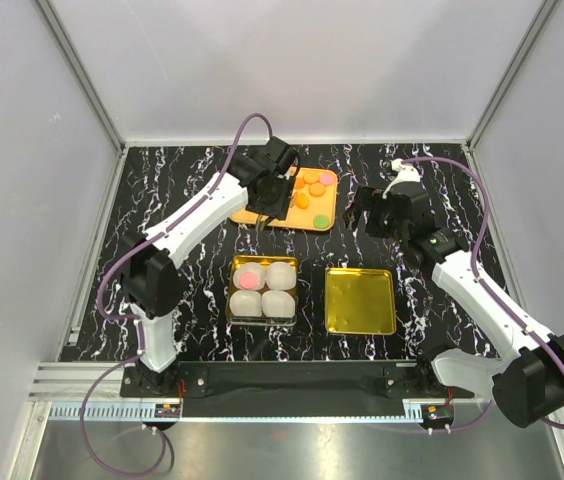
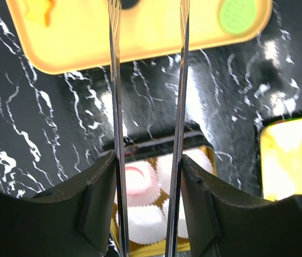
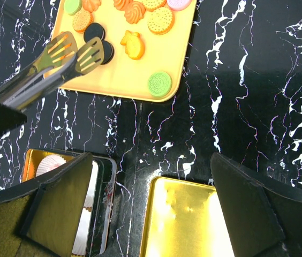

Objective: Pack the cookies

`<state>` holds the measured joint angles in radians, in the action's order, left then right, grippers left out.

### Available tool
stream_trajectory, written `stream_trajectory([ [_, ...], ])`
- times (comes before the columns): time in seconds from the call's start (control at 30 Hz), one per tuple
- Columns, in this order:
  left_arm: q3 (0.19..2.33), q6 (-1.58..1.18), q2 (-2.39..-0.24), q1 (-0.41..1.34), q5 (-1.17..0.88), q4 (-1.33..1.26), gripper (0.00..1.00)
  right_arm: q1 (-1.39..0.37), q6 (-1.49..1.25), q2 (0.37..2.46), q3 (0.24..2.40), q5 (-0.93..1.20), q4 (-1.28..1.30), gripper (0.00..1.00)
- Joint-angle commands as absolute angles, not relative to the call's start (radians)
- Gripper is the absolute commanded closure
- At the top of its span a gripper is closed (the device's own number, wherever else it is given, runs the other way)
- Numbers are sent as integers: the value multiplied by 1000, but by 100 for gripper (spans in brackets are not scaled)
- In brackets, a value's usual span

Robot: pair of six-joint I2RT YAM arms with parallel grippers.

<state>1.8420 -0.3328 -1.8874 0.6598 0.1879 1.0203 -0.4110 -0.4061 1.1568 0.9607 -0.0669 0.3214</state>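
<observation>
Black white-veined marble table [image 1: 162, 178], grey walls [image 1: 292, 60], left tool [image 2: 146, 166] clamping tongs [image 3: 60, 56] over orange tray [image 3: 124, 75], right tool [image 3: 151, 160] wide apart

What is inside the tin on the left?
The tin holds four white cups; one has a pink cookie. Others look empty. Its floor beneath them is covered.

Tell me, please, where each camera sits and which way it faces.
Top external: above and behind, looking down on the table; left arm and right arm show.
Left wrist: on the left arm, looking along the tongs at orange tray and tin; left gripper shows.
Right wrist: over the gold lid, facing the tray; open right gripper shows.
Shared: both wrist views show the green cookie at the tray's edge.
</observation>
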Motion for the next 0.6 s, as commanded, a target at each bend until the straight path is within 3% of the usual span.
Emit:
stream_trajectory([
  [0.0, 1910, -299, -1902, 624, 207, 993, 49, -407, -391, 1131, 982, -69, 308, 0],
  [0.57, 1870, -279, -1983, 565, 140, 920, 49, -407, -390, 1124, 983, -66, 308, 0],
])
